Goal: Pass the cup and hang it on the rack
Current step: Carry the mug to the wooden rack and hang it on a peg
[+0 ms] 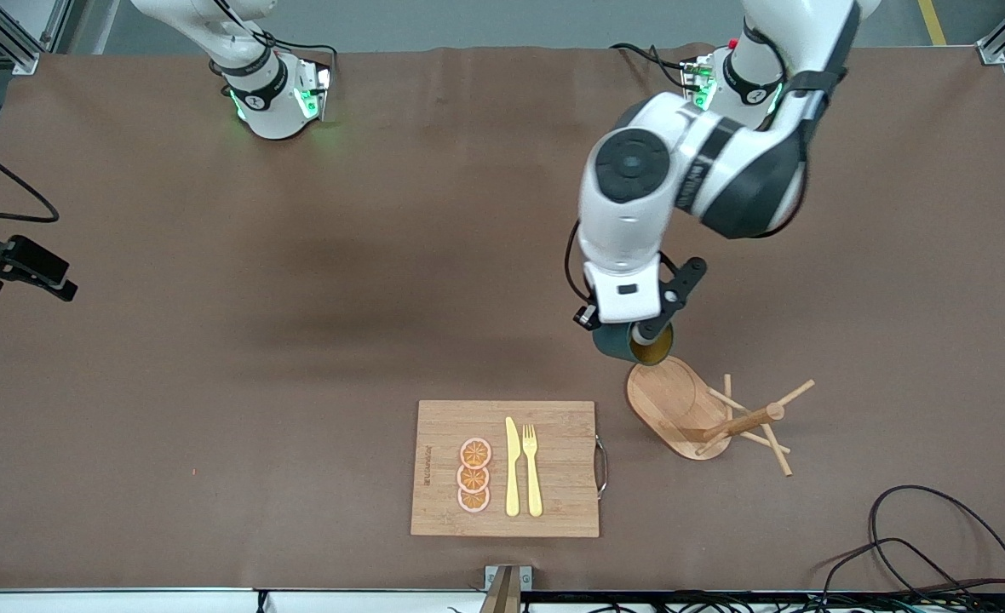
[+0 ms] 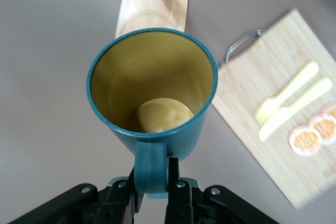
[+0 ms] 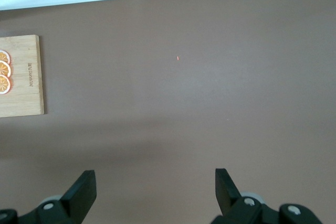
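Observation:
The dark teal cup [image 1: 628, 343] with a yellowish inside hangs tilted in my left gripper [image 1: 639, 328], high above the table beside the rack's oval base [image 1: 669, 400]. In the left wrist view my left gripper [image 2: 152, 174] is shut on the cup's handle, and the cup's mouth [image 2: 157, 93] faces the camera with the rack [image 2: 152, 3] beyond it. The rack's post and pegs [image 1: 758, 417] point away from the left arm's end. My right gripper [image 1: 34, 268] waits open and empty [image 3: 155, 182] over bare table at the right arm's end.
A bamboo cutting board [image 1: 554, 468] lies near the table's front edge beside the rack, with orange slices [image 1: 474, 475], a yellow knife [image 1: 512, 468] and a fork [image 1: 532, 468] on it. It also shows in both wrist views [image 2: 247, 103] [image 3: 21, 77]. Black cables [image 1: 937, 545] lie at the front corner.

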You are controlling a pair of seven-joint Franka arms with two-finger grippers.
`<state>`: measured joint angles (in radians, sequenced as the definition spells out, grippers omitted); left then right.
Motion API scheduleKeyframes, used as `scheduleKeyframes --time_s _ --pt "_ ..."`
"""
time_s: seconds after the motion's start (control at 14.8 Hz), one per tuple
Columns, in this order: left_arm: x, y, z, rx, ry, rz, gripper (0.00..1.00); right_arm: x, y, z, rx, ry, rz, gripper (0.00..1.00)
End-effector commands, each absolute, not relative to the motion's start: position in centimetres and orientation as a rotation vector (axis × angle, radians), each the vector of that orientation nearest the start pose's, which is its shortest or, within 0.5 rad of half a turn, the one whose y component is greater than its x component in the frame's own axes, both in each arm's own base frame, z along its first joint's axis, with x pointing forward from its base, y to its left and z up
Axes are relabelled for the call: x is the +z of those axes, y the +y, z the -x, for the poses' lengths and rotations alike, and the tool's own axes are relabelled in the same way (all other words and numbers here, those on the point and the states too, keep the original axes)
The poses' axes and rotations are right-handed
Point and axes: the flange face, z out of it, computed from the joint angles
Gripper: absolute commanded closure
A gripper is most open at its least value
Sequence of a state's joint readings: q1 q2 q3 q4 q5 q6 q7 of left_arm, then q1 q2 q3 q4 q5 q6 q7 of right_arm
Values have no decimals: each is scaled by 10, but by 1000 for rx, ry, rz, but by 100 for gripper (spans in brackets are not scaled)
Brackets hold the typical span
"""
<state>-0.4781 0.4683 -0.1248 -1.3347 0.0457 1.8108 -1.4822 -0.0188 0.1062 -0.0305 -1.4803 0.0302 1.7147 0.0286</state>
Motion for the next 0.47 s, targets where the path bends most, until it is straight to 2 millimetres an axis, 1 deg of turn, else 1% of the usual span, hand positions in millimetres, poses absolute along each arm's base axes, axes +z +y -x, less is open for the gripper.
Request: scheduleKeyframes --time_s 0.0,0.07,0.14,0.27,0.34,0.41 --pt "493 -338 -602 263 -1423 2975 100 625 -30 -597 -199 126 3114 0" --pt "501 -319 -611 343 -1451 3019 100 625 -29 -597 -199 124 3114 0" --pt "504 -300 -621 415 -1486 3050 100 625 -28 -597 -199 124 3111 0" --pt "501 -260 -642 587 -1605 3083 100 625 -28 -597 -201 129 3106 0" --pt "497 -244 -650 686 -1655 3101 100 625 -28 -597 -201 129 3106 0" --pt "491 -235 -655 797 -1683 3122 100 625 -28 -597 -199 127 3106 0"
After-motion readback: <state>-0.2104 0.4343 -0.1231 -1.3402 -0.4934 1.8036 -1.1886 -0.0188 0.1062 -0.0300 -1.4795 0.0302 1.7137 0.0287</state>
